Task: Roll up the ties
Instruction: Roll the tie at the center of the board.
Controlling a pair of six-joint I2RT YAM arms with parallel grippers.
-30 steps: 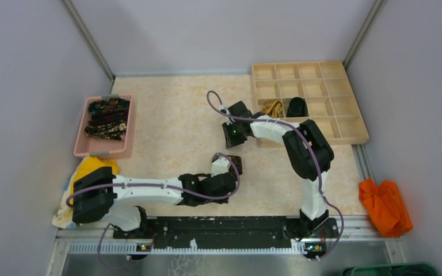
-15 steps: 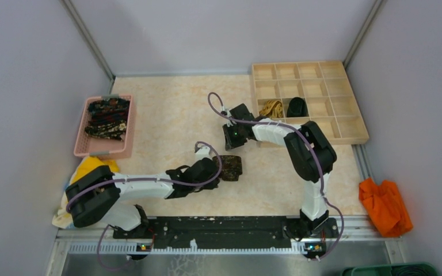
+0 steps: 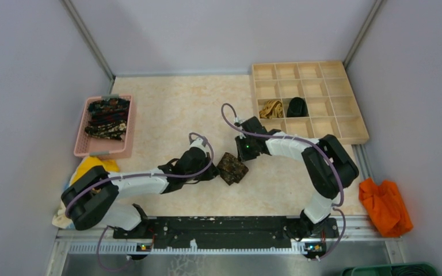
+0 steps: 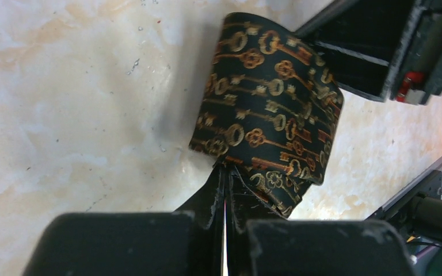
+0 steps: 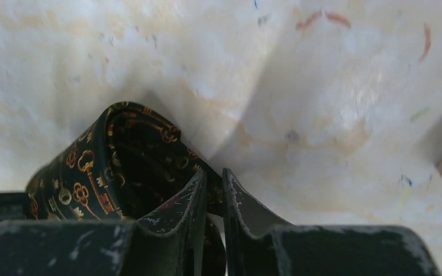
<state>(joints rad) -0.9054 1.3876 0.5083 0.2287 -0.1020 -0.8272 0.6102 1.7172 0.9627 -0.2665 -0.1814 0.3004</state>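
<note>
At far left a pink basket (image 3: pixel 83 133) holds a heap of dark patterned ties (image 3: pixel 108 118), with a yellow cloth (image 3: pixel 90 167) just in front of it. Toward the middle, the left gripper (image 3: pixel 215 171) lies low over the table (image 3: pixel 167 109), its fingers pressed together on the near-left edge of the tie (image 3: pixel 232 168), a short dark roll with gold keys that rests on the table between the two grippers. The left wrist view shows those fingertips (image 4: pixel 217 190) meeting right at the roll's lower rim. The right gripper (image 3: pixel 242 157) meets the tie from the far right; in its wrist view the fingers (image 5: pixel 193 195) stand almost together, with a layer of the roll's wall in the thin slit between them. Farther right a wooden tray (image 3: pixel 345 130) holds a tan tie (image 3: pixel 273 108) and a black tie (image 3: pixel 297 107) in neighbouring cells, and an orange cloth (image 3: pixel 385 206) lies beyond the table's right edge. A second ago the right gripper hung back near the tray, well apart from the tie; it has since come forward onto it, while the left wrist has swung leftward and the tie has barely shifted
</note>
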